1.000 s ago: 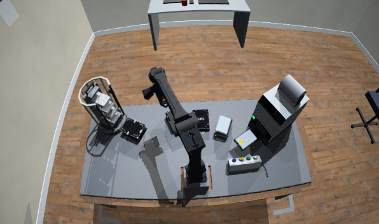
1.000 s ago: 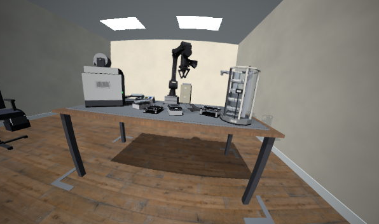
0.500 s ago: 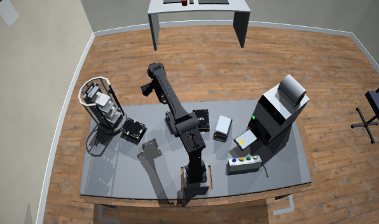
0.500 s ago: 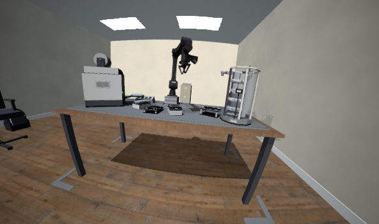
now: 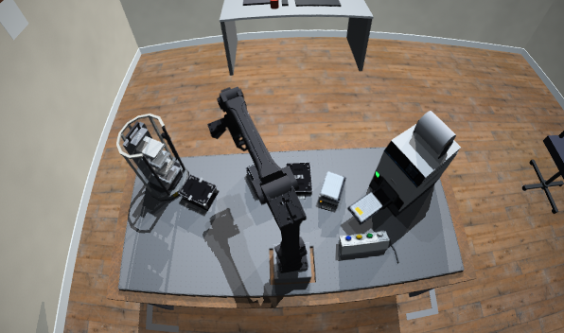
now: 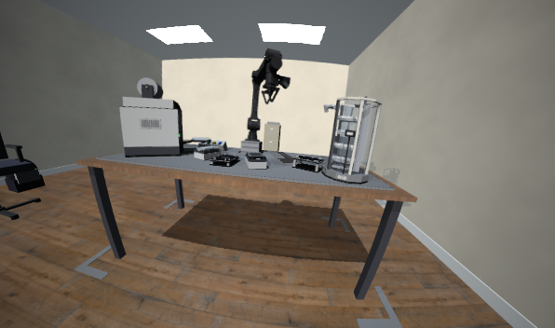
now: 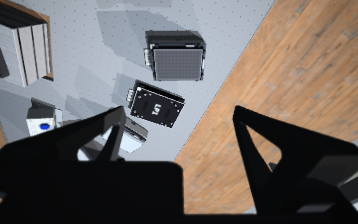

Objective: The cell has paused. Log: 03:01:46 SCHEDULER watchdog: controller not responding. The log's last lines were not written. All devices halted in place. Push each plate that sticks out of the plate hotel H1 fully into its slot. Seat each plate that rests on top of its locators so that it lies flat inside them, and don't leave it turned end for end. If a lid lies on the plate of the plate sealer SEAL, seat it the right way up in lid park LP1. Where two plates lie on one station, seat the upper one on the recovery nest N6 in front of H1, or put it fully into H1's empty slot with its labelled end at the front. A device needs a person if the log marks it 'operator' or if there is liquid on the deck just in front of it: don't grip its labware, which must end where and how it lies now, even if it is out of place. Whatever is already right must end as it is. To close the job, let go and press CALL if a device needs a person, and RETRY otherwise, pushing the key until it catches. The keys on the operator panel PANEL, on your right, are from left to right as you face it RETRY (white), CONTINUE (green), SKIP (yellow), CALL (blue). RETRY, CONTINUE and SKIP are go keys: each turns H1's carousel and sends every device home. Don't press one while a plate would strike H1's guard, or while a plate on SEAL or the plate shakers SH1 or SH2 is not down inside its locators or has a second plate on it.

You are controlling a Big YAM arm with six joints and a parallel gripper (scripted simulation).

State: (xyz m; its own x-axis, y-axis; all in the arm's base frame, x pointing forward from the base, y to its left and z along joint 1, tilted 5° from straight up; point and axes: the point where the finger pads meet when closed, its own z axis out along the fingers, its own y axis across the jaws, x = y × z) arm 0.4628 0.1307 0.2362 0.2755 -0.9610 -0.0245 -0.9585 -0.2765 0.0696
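Observation:
My gripper (image 5: 217, 128) is open and empty, raised high above the table's far edge; it also shows in the exterior view (image 6: 269, 97) and in the wrist view (image 7: 180, 116). Plate hotel H1 (image 5: 149, 153) stands at the table's left, with a light plate (image 5: 152, 148) showing in an upper slot. In front of it is nest N6 (image 5: 199, 191), which is out of the wrist view (image 7: 176, 56). Black lid park LP1 (image 5: 300, 177) lies mid-table and also shows in the wrist view (image 7: 156, 105). A shaker with a light plate (image 5: 332, 188) stands right of it. Sealer SEAL (image 5: 414, 163) holds a light plate (image 5: 366, 207) with a yellow patch on its tray.
The operator panel PANEL (image 5: 363, 243) with its coloured keys sits in front of the sealer, with the blue key at its left in this view. The arm's base (image 5: 290, 267) stands at the table's front middle. A second table (image 5: 296, 19) stands at the far wall, and a chair (image 5: 559, 163) at the right.

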